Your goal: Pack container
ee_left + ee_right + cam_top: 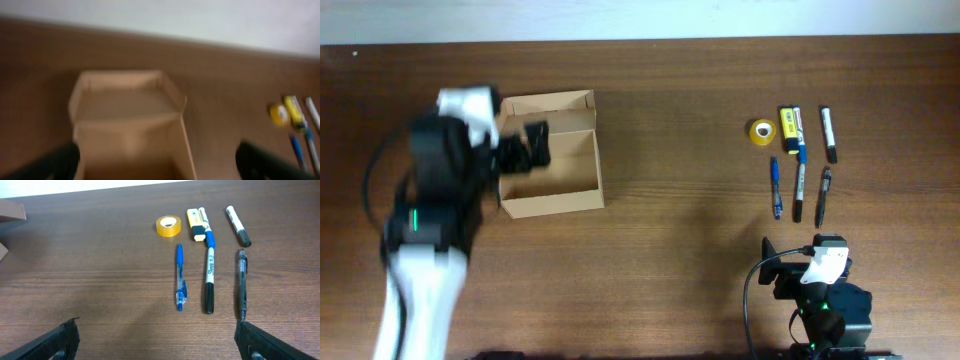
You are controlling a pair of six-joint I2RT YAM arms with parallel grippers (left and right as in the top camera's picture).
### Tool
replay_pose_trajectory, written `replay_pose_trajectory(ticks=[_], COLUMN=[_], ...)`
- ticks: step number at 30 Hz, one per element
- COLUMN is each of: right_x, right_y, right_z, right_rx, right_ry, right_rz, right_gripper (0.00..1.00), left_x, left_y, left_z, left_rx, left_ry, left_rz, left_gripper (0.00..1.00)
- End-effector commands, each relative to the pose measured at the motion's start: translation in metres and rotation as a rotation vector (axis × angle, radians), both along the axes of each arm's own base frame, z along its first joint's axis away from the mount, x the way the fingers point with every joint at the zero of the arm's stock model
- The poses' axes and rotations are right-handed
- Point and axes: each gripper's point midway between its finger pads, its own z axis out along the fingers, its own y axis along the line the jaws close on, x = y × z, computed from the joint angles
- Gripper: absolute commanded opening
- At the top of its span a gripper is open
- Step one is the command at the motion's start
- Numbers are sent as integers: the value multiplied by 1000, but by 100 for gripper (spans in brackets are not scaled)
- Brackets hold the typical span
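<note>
Left fingers point(60, 161) wide, empty, over open cardboard container point(555, 204) at table point(670, 250) left; right fingers point(260, 341) wide, empty | blue pen point(180, 277) and Sharpie point(209, 280) lie ahead of right fingers, lengthwise; right arm nearer

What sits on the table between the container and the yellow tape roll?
Nothing. The overhead view shows only bare wooden table between the container and the tape roll.

Office-like robotics test bench: dark wood-grain tabletop point(670, 220) against a plain white wall point(200, 20); stationery at right, namely tape roll point(169, 225), Sharpie marker point(209, 280) and blue pen point(180, 277); tan cardboard box point(552, 157) at left; two robot arms point(420, 270) point(820, 290) along the near edge.
</note>
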Motion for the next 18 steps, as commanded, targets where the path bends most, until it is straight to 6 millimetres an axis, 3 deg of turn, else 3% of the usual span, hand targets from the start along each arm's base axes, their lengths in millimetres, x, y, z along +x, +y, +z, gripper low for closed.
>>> replay_pose_trajectory(ticks=[1, 6, 8, 11, 13, 18], right_x=[0, 0, 0, 0, 0, 0], right_y=[-1, -1, -1, -1, -1, -1], right_z=[-1, -1, -1, -1, -1, -1], right_rx=[8, 8, 8, 8, 8, 8], right_ry=[-1, -1, -1, -1, -1, -1], right_rz=[-5, -5, -5, -5, -5, -5], right_gripper=[99, 99, 99, 99, 99, 99], left_x=[47, 81, 87, 84, 72, 57], left_y=[-21, -65, -69, -68, -67, -87], left_z=[6, 1, -16, -49, -74, -86], left_rx=[-38, -227, -244, -173, -35, 148], left_ry=[73, 101, 159, 277, 365, 386], left_rz=[-132, -330, -300, -190, -92, 27], left_gripper=[100, 100, 100, 100, 100, 100])
